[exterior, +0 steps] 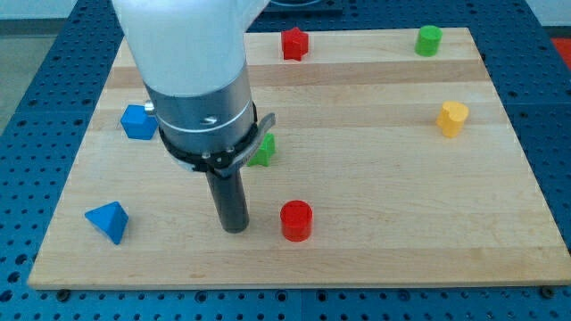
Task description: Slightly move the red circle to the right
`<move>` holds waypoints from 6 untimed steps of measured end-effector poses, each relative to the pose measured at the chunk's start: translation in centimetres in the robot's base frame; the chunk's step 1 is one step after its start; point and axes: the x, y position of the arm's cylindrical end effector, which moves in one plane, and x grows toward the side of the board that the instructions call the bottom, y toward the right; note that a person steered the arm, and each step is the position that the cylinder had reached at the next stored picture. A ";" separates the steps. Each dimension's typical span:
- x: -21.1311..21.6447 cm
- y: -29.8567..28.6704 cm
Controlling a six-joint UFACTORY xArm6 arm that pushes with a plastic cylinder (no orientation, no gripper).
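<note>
The red circle is a short red cylinder standing near the board's bottom edge, around the middle. My tip is the lower end of the dark rod, resting on the board just to the left of the red circle, with a small gap between them. The arm's large white and grey body fills the view's upper left and hides part of the board behind it.
On the wooden board: a red block at the top middle, a green cylinder at the top right, a yellow block at the right, a green block partly hidden behind the arm, a blue block at the left, and a blue triangular block at the bottom left.
</note>
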 end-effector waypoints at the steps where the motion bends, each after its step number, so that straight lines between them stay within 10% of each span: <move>1: 0.5 0.7; 6: 0.5 5.2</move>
